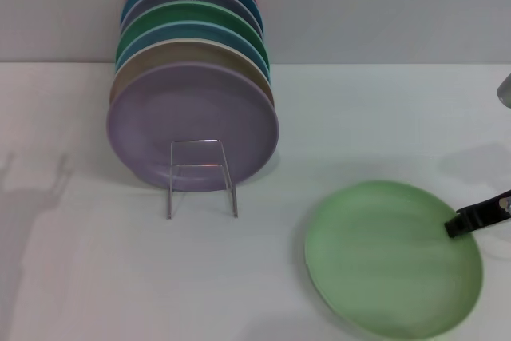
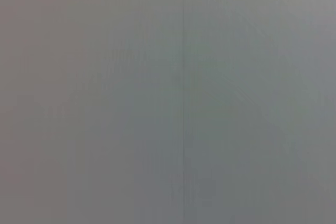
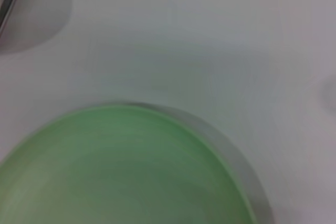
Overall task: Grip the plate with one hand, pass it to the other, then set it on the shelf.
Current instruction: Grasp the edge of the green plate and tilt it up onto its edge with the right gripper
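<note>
Fingertips of the right gripper (image 1: 461, 224) come in from the right edge and meet the right rim of the mint-green plate (image 1: 393, 258); whether they clamp that rim or only touch it cannot be told. The plate lies flat on the white worktop (image 1: 96, 277). To the plate's upper left stands the wire shelf (image 1: 201, 177), its upright loop in front of a lavender plate (image 1: 192, 125) that fronts a row of coloured plates (image 1: 192, 29) standing on edge. The left gripper is out of sight.

Bare table (image 1: 80, 277) left of plate (image 1: 391, 261); stacked plates (image 1: 194, 129) behind rack (image 1: 201, 177).
</note>
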You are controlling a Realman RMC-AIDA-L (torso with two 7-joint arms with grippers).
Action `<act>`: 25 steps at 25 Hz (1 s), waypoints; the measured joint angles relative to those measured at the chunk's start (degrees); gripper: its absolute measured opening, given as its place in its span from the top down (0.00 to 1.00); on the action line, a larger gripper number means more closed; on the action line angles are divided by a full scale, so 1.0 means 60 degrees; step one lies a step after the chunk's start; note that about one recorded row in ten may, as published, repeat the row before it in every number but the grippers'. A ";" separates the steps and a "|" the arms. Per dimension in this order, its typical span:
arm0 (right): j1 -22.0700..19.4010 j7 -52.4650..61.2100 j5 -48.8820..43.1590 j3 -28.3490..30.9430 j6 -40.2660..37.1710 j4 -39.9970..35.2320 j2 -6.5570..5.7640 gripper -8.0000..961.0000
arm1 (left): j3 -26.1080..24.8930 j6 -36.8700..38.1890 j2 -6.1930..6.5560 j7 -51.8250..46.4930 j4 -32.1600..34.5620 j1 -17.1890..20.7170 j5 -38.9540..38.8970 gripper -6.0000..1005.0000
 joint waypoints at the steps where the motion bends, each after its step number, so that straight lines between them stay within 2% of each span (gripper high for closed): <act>1: -0.0108 -0.0233 0.0010 -0.0002 -0.0100 0.0251 0.0035 0.93 | 0.0000 0.0019 0.0000 0.0000 -0.0002 0.0002 0.0000 0.17; 6: -0.0443 -0.0802 0.0315 0.0085 -0.0411 0.1102 0.0120 0.94 | 0.0000 0.0096 0.0003 0.0000 0.0010 0.0018 0.0000 0.17; 15: -0.0973 -0.1650 0.1354 0.0328 -0.0975 0.2273 0.0149 0.96 | 0.0001 0.0111 0.0012 0.0001 0.0040 -0.0017 0.0000 0.17; 20: -0.1506 -0.1956 0.1554 0.0251 -0.1944 0.3083 0.0169 0.96 | 0.0001 0.0118 0.0016 0.0005 0.0013 -0.0023 0.0000 0.17; 21: -0.1759 -0.2139 0.1624 0.0205 -0.2513 0.3317 0.0188 0.96 | 0.0000 0.0122 0.0015 0.0007 0.0013 -0.0030 0.0000 0.17; 25: -0.2125 -0.2631 0.2047 0.0009 -0.3421 0.3394 0.0200 0.97 | 0.0000 0.0133 0.0015 0.0010 0.0011 -0.0040 0.0000 0.17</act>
